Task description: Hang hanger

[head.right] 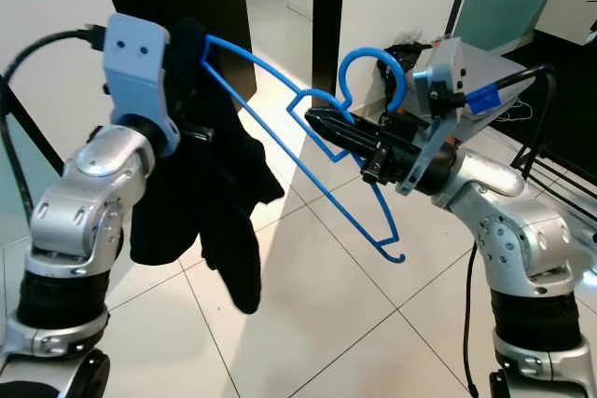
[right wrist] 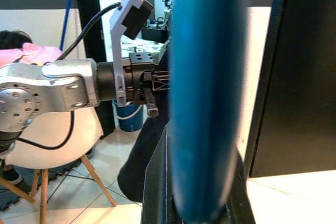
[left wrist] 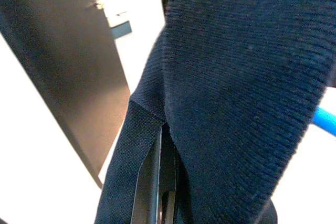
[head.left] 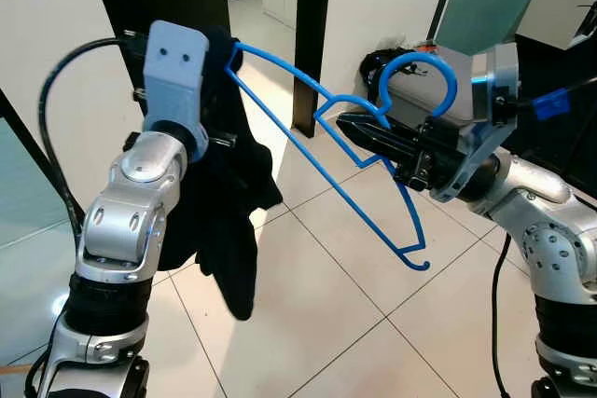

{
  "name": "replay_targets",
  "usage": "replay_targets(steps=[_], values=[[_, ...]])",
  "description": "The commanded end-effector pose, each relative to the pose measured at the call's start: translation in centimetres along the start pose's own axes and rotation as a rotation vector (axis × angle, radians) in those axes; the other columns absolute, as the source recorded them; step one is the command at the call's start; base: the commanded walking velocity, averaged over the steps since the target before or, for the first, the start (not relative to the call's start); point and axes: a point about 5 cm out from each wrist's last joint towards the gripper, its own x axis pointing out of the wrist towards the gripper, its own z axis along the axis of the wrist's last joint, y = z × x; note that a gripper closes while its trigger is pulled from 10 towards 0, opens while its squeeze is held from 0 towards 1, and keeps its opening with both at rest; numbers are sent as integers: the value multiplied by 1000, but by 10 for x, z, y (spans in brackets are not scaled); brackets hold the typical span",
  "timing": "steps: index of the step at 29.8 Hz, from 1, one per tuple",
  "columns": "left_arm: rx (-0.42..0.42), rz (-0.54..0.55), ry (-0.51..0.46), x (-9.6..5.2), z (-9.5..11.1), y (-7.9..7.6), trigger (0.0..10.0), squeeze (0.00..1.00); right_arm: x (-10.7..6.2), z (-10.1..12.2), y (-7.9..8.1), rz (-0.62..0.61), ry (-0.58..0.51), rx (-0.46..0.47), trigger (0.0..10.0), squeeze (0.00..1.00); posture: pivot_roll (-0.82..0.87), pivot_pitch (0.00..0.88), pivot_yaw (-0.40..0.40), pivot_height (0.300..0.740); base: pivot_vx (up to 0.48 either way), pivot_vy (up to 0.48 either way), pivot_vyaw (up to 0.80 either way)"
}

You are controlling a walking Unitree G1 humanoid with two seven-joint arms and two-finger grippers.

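Your right gripper (head.left: 350, 125) pinches the blue hanger (head.left: 308, 146) at its neck; your left gripper (head.right: 191, 90) grips the dark garment (head.right: 224, 221) on the hanger's left end.

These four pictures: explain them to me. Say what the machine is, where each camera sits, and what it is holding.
This is a humanoid robot with two silver arms standing on a pale tiled floor. The two wide pictures come from a stereo camera on its head, looking forward and down. The other two come from cameras on its wrists, looking along each end effector's black fingers.

The right end effector is shut on the neck of a blue plastic clothes hanger, just below its hook. A dark navy knitted garment is draped over the hanger's far end, at the left end effector, and hangs down beside the left arm. The cloth covers that end effector's fingers, so its grip cannot be judged. The hanger is not yet hung on anything.

In the right wrist picture a white chair with wooden legs stands behind.
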Motion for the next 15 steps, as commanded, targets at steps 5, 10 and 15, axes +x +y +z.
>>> replay_targets(steps=[5,10,15], values=[[-68,-103,-13,0,0,-14,10000,1000,-3,7,-3,-22,-28,-29,10000,0,6,94,-4,740,0,0,0],[-45,-84,5,1,-1,-14,10000,863,-4,8,-3,-22,-35,-29,10000,0,7,95,-3,740,0,0,0],[19,-52,23,0,-4,-7,10000,0,-5,10,-4,-24,-43,-31,10000,0,9,97,-8,740,0,0,0]])
